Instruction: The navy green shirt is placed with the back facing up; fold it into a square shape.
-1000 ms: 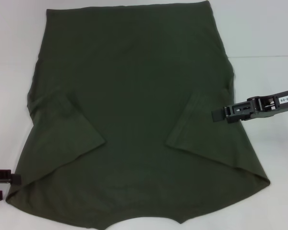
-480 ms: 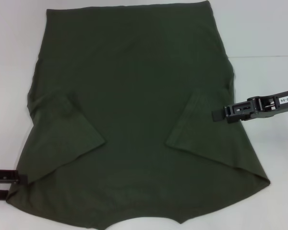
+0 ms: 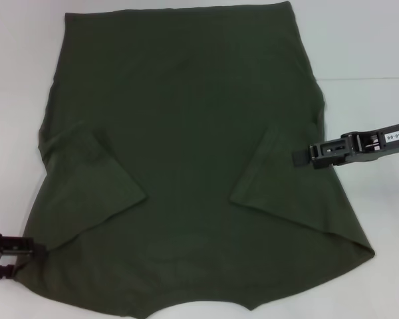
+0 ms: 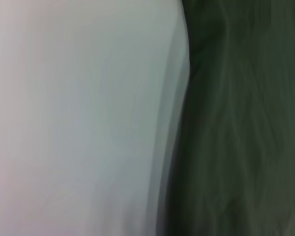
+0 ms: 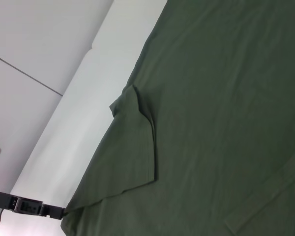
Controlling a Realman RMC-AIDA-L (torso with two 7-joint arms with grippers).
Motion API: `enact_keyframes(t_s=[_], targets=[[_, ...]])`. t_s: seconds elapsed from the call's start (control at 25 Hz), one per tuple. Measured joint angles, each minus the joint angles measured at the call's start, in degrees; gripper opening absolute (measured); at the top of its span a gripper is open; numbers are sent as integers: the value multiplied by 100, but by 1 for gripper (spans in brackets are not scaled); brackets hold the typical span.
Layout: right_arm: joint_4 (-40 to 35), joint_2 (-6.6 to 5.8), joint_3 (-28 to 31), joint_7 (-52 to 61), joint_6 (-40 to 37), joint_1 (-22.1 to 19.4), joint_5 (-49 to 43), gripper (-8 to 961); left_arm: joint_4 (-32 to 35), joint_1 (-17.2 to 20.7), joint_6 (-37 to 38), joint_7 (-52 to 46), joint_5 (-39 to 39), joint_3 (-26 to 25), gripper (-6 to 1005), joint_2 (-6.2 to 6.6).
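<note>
Green shirt (image 3: 186,133) between end effector fingers (image 3: 33,250)

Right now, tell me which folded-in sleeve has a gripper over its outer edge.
The sleeve on the robot's right: the right gripper sits over its outer edge. The left sleeve has none; the left gripper is at the shirt's near left corner.

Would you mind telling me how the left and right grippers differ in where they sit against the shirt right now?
The left gripper is at the navy green shirt's near corner by the shoulder; the right gripper sits farther up, over the folded-in right sleeve. The left gripper barely enters the head view, while the right gripper shows fully. Both reach in from the shirt's outer sides, over the white table.
</note>
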Motion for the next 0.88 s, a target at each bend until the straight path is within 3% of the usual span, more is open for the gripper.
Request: enact_keyframes(t_s=[0.88], targets=[[-3,-6,10,10,38,50,26,883,-154,-266,-13,-114,52,-27,868,-56]])
